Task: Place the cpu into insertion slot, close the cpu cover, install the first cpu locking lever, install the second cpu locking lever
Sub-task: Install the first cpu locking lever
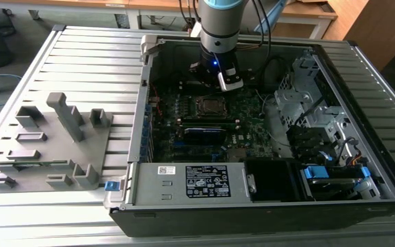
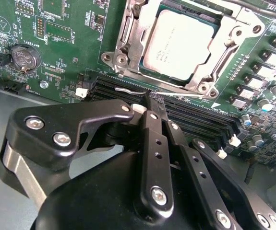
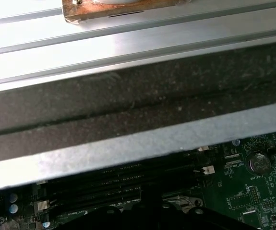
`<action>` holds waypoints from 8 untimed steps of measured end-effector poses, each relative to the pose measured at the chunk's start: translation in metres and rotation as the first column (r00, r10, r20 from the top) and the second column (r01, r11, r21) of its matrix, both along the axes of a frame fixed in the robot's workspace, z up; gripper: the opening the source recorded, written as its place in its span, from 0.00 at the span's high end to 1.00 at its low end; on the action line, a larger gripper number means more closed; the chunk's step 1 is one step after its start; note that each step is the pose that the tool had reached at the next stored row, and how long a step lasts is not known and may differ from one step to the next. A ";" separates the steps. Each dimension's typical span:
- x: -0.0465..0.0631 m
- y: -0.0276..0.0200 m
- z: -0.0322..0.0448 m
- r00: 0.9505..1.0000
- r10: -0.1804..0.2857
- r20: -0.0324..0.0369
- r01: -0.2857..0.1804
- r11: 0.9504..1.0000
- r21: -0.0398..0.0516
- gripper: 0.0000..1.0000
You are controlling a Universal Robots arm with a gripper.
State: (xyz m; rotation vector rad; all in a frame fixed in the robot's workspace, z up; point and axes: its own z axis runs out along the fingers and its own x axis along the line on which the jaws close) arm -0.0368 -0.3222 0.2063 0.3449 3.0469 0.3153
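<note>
The arm reached down into the open computer case [image 1: 362,170], its gripper [image 1: 229,84] low over the green motherboard [image 1: 252,121], toward the far wall of the case and just beyond the socket. In the second wrist view the gripper [image 2: 153,101] was a stack of matte black links studded with bright screw heads, and its two fingers [image 2: 150,125] were drawn together with nothing visible between them, the tips poised above the long black memory slots [image 2: 200,117].

Just past those slots lay the insertion slot [image 2: 128,57], a square with a silvery metal rim. The cpu [image 2: 183,45] sat flat inside it, its dull grey lid smooth and faintly printed. The cpu cover [image 2: 234,36], a thin stamped steel frame, lay down around the chip, whose top showed through the window. A slim wire lever [image 2: 133,90] ran along the edge of the socket nearest the memory slots.

A round coin battery [image 2: 24,58] gleamed on the board to one side. Beside the case, on the ribbed aluminium table [image 1: 88,56], stood a grey fixture of blocks [image 1: 53,149].
</note>
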 end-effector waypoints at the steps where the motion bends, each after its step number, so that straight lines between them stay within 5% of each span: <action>1: 0.000 0.0000 0.0000 1.000 0.000 0.000 0.000 1.000 0.000 0.90; 8: 0.000 0.0003 -0.0001 1.000 0.000 0.000 0.000 1.000 0.000 0.90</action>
